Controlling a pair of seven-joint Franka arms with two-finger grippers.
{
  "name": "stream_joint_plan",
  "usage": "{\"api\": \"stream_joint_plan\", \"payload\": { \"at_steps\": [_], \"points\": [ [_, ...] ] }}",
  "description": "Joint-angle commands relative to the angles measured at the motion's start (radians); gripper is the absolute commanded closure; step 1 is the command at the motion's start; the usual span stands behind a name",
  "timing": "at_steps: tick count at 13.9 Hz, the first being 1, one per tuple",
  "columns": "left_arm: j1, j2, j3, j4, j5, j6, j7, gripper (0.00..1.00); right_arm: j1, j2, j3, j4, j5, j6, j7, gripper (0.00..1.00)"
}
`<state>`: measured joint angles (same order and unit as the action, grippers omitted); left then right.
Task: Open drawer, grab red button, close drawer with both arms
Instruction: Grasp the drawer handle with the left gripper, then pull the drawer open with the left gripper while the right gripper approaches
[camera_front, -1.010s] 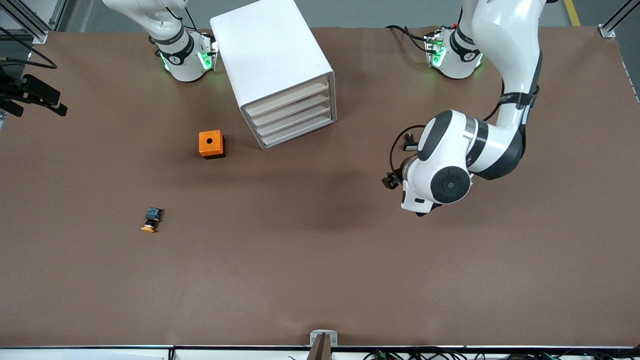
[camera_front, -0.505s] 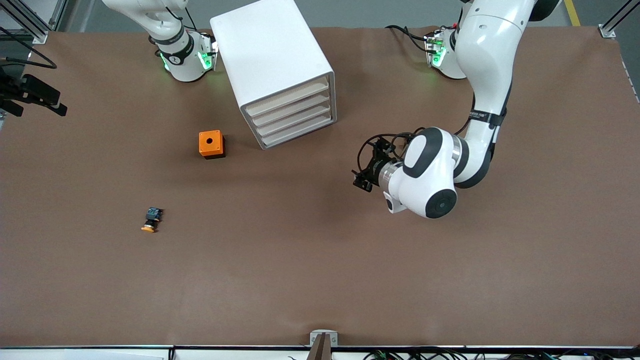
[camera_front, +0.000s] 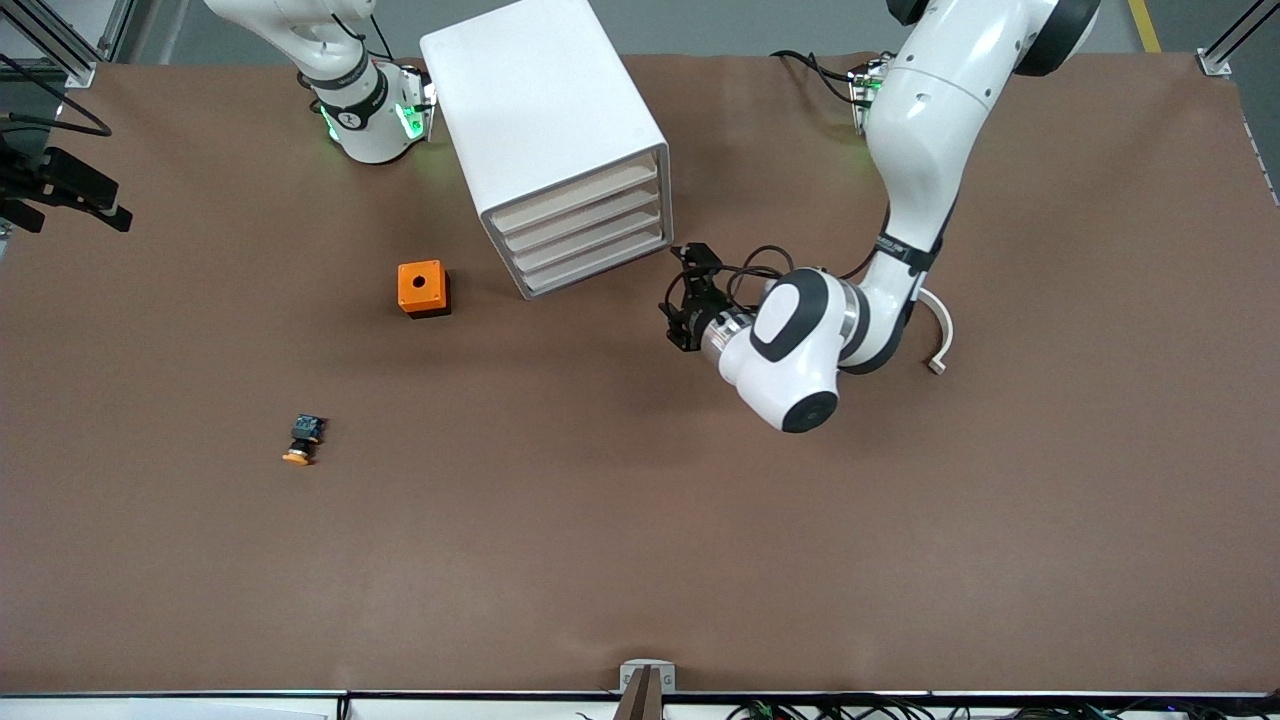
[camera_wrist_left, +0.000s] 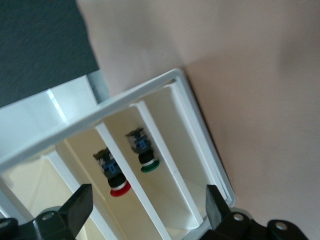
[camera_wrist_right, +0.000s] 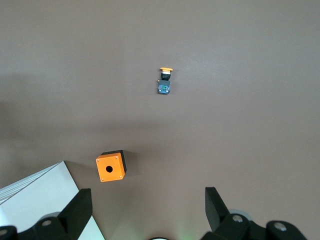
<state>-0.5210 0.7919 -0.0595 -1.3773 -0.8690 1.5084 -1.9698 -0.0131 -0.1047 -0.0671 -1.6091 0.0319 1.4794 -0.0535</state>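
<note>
L gripper is hovering wide open, empty, beside cabinet w/ red-capped button inside; R gripper is waiting high, open, empty; no readable labels.

A robotics lab: two white jointed arms stand bolted at the 12 o'clock edge of a brown-covered surface, their bases lit green, with aluminium framing at the corners, loose cabling along the 6 o'clock edge and a camera mount there.
</note>
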Motion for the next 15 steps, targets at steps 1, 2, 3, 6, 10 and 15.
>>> {"api": "stream_joint_plan", "payload": {
  "at_steps": [1,2,3,6,10,15],
  "points": [
    [0.001,0.041,-0.017,0.038,-0.076,-0.043,-0.127,0.01,-0.002,-0.017,0.000,-0.003,0.002,-0.004,0.003,0.00],
    [0.001,0.049,-0.031,0.038,-0.084,-0.053,-0.164,0.01,-0.001,-0.015,0.000,0.001,0.000,-0.005,0.003,0.00],
    [0.003,0.065,-0.045,0.038,-0.088,-0.060,-0.202,0.03,-0.001,-0.015,0.000,0.003,-0.001,-0.005,0.003,0.00],
    [0.003,0.107,-0.051,0.037,-0.128,-0.095,-0.296,0.22,-0.001,-0.013,0.000,0.003,-0.001,-0.005,0.004,0.00],
    [0.003,0.131,-0.051,0.027,-0.211,-0.175,-0.299,0.35,-0.001,-0.013,0.000,0.003,0.000,-0.033,0.004,0.00],
    [-0.008,0.152,-0.063,0.020,-0.216,-0.215,-0.322,0.38,-0.001,0.022,0.003,0.012,-0.015,-0.028,0.004,0.00]
  ]
}}
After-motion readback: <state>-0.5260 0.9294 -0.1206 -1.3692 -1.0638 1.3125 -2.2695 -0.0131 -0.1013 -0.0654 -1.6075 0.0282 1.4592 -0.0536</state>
